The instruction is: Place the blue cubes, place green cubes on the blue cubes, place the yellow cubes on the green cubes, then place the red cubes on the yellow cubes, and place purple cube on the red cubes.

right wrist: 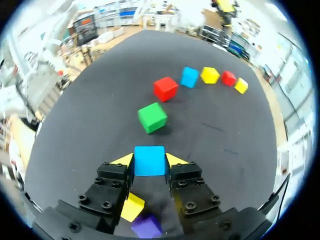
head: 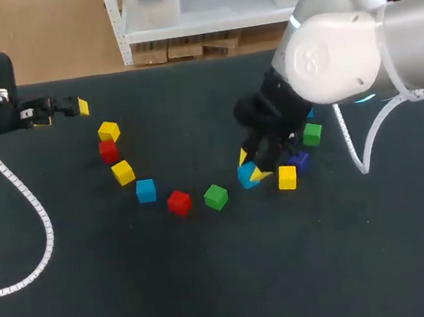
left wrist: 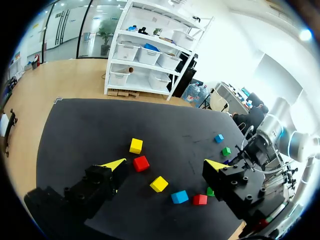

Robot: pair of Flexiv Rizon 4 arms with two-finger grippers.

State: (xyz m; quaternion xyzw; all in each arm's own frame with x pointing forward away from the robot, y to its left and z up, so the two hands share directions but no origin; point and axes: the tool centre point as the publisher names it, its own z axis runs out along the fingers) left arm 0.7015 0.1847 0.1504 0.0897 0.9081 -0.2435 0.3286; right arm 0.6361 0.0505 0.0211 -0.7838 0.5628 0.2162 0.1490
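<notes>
Held in the right gripper point(right wrist: 149, 161): one blue cube point(right wrist: 149, 159), pinched from two sides between both yellow tips. Cannot be told whether resting on the table point(head: 236, 280) or just lifted off it.

Behind the fingers, under the wrist: a yellow cube point(right wrist: 132, 206) and the purple cube point(right wrist: 146, 225).

Ahead of the fingers, in order outward: a green cube point(right wrist: 152, 117), a red cube point(right wrist: 165, 88), then the second blue cube point(right wrist: 189, 76).

Parked at the table's left edge with fingers spread wide and nothing between them: the left gripper point(left wrist: 165, 165), well apart from the held cube.

Step in hand, as judged: setting down a blue base cube. No long axis to align; faces already square to the fingers. Lower onto bare cloth, away from the yellow and purple cubes close behind.
</notes>
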